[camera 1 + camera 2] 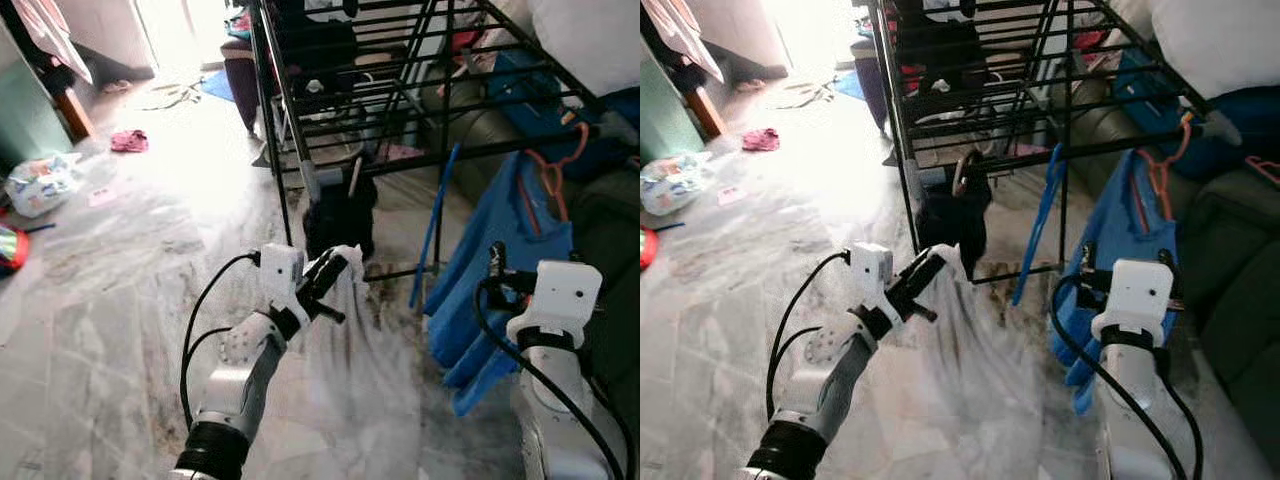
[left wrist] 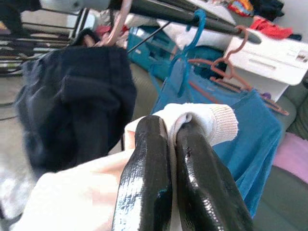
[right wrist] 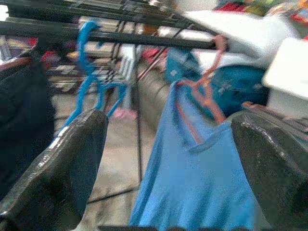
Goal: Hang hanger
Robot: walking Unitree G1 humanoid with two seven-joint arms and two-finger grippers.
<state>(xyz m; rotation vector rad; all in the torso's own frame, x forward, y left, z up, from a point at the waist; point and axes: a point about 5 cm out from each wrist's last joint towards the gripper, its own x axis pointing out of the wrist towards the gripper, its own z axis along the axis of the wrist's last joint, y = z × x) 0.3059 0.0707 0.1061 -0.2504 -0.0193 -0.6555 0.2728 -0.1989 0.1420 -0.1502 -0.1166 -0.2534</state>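
From the left eye, an orange hanger (image 1: 556,170) hooks on the black rack (image 1: 420,100) at the upper right, a blue shirt (image 1: 500,270) draped under it. A dark cloth (image 1: 340,215) hangs mid-frame.

By the left wrist, the left gripper (image 2: 173,144) has its jaws pinched on a white cloth (image 2: 202,118).

By the right wrist, the right gripper (image 3: 168,144) jaws gape wide before the shirt, empty.

A lived-in home: a black drying rack (image 1: 400,90) hung with clothes on hangers, a dark sofa (image 1: 1240,280), a marble floor (image 1: 120,260) strewn with bags and clothing.
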